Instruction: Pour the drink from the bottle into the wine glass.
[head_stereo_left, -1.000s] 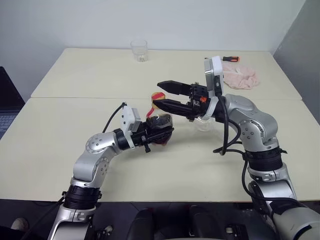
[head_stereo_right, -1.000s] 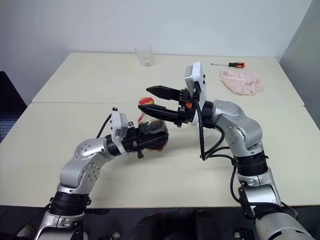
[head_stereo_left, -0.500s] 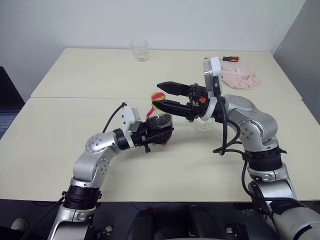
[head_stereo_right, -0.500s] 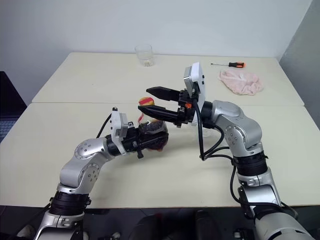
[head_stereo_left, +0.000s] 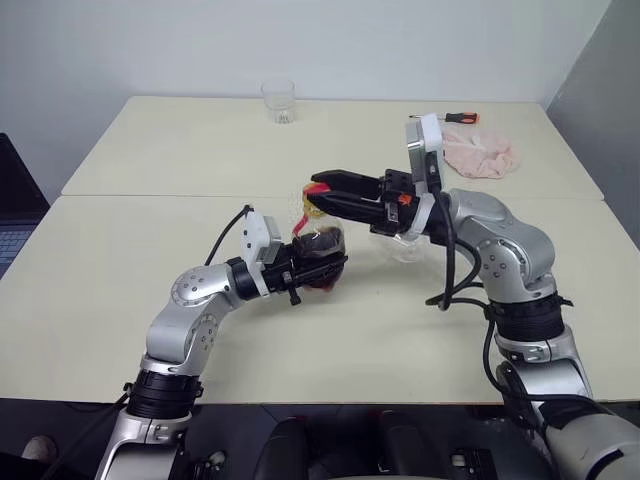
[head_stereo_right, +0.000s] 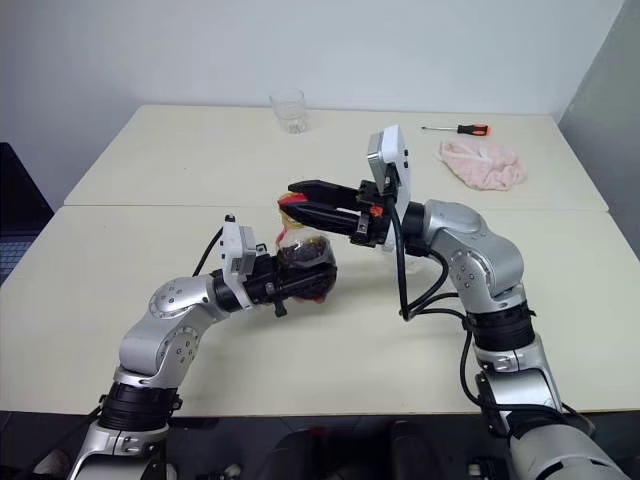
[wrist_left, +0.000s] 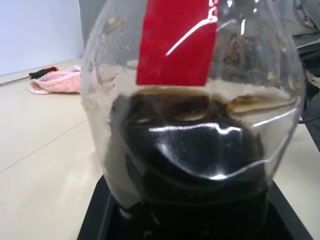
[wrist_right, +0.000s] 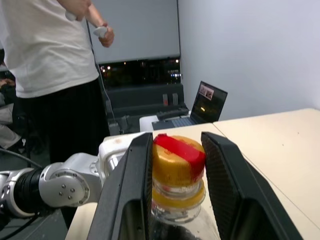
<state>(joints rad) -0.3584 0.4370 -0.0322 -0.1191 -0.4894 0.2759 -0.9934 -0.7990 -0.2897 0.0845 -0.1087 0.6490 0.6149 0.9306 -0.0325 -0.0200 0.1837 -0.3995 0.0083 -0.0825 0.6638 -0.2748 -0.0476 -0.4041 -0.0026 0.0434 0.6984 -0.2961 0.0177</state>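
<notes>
Clear bottle (wrist_left: 195, 125) with red label strip and yellow-orange cap (wrist_right: 177, 167) crossed by a red band; near-black drink (wrist_left: 192, 150) with pale foam. Cream tables (head_stereo_left: 140, 150). Pink cloth (head_stereo_left: 480, 155); orange-and-black screwdriver (head_stereo_left: 462, 118); clear tumbler (head_stereo_left: 279, 100). Black gripper fingers (wrist_right: 227, 195).

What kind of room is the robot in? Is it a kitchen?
Probably not a kitchen. It looks like an office or robot lab: two plain tables pushed together by a bare wall, a laptop on a desk, and a person standing nearby holding a controller.
</notes>
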